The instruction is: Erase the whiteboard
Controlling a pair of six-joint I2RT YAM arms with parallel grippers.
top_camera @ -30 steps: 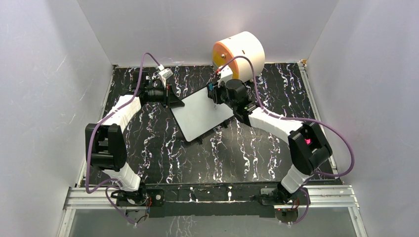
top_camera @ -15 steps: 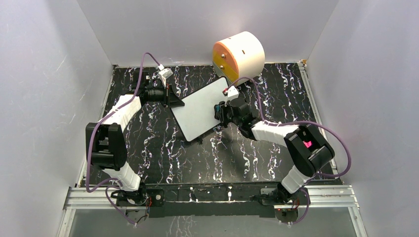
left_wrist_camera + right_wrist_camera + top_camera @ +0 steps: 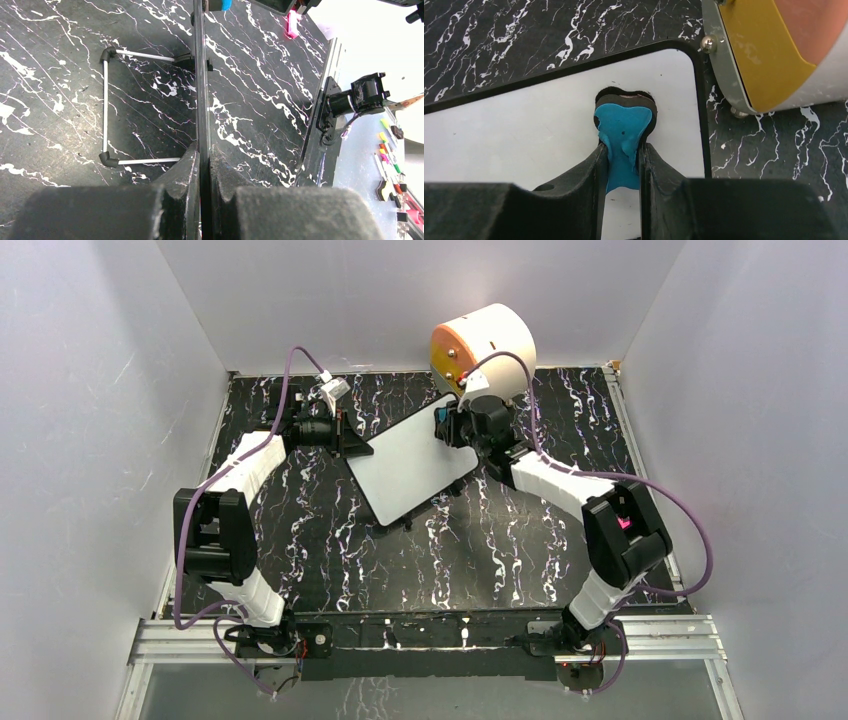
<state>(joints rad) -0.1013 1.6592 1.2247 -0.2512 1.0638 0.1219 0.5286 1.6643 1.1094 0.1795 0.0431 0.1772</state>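
- The right gripper (image 3: 443, 425) has swung from the near right edge of the whiteboard (image 3: 410, 465), where it was half a second ago, up to the board's far right corner, just beside the round cream-and-orange drawer unit (image 3: 485, 340).
- Its fingers are closed tightly on a blue eraser pad (image 3: 624, 135) with a dark backing, and the pad's tip seems to press on the white surface.
- A second ago this gripper was near the same far corner, so it is wiping back and forth along the right side.
- The left gripper (image 3: 355, 450) has not moved. Its fingers pinch the board's left edge, seen edge-on from the left wrist, and brace it against the wiping.
- The board lies at an angle in the middle of the black marbled table (image 3: 500, 540), in the same place as before, with its wire stand (image 3: 105, 115) showing underneath.
- No handwriting can be made out, only tiny specks, so the erasing looks nearly complete.
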